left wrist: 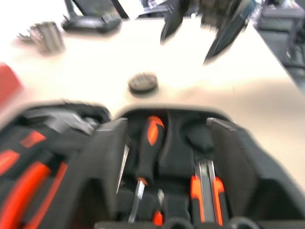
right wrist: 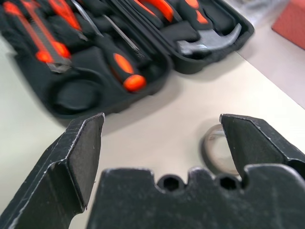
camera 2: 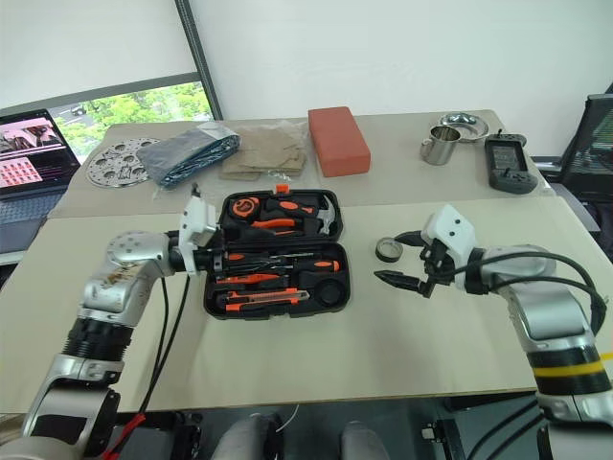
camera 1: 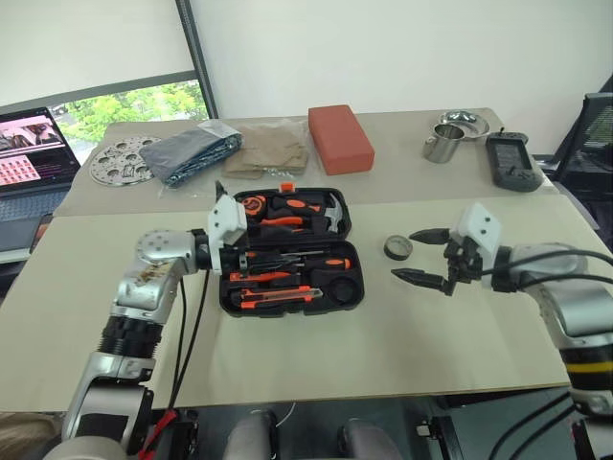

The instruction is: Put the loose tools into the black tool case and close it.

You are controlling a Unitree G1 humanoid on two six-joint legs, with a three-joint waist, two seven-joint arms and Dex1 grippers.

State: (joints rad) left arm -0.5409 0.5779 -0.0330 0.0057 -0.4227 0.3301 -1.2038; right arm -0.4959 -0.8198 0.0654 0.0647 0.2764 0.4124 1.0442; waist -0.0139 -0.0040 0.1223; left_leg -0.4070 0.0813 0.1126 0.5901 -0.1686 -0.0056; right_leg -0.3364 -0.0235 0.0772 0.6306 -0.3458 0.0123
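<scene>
Dark and flat on the beige table, the small tape roll (camera 1: 398, 247) lies between the open black tool case (camera 1: 287, 251) and the right gripper (camera 1: 425, 256), whose fingers gape just beside it, far nearer than the left gripper (camera 1: 222, 251).

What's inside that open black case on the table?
The black tool case holds orange-handled screwdrivers, a utility knife, a hammer and pliers. One round slot looks empty. The left gripper covers its left edge.

Head stereo downward; close wrist views
</scene>
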